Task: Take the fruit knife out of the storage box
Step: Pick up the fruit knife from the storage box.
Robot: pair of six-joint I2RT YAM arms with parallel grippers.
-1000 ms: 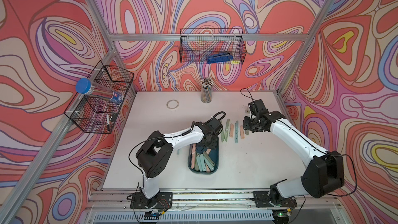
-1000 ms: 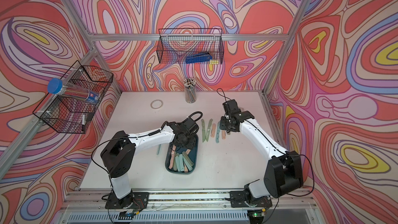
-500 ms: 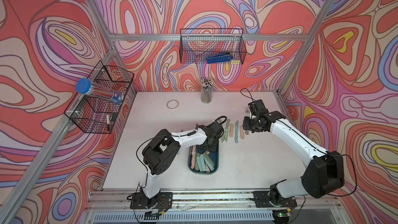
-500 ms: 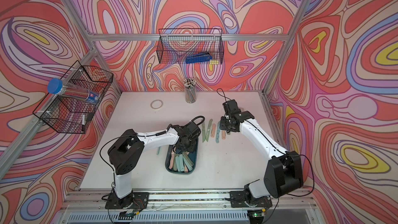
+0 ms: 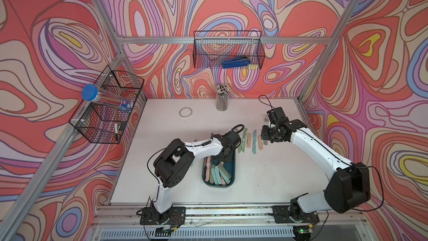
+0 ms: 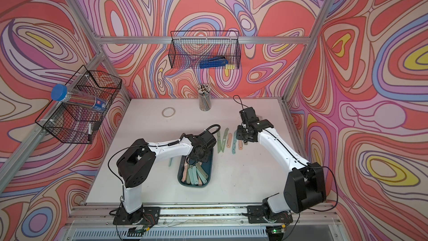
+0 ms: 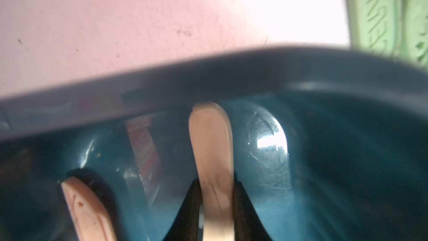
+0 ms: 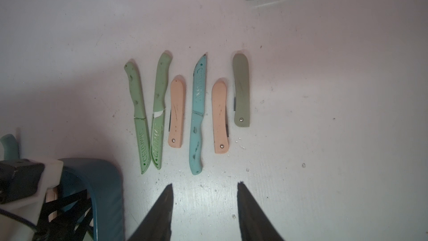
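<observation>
Left arm bent, left tool (image 7: 217,183) down inside the far end of the storage box (image 5: 232,168), clamped on one peach fruit knife (image 7: 209,135) among several. Six knives (image 8: 198,103) in a row on the tabletop (image 8: 324,89) just past the box's far right corner; right arm outstretched, right tool (image 8: 205,184) above them, apart, empty.

In both top views the left gripper (image 5: 222,157) is covering the far end of the box (image 5: 233,170). In the left wrist view the box rim is showing blurred, and the peach knife (image 7: 212,149) is running off the edge.
</observation>
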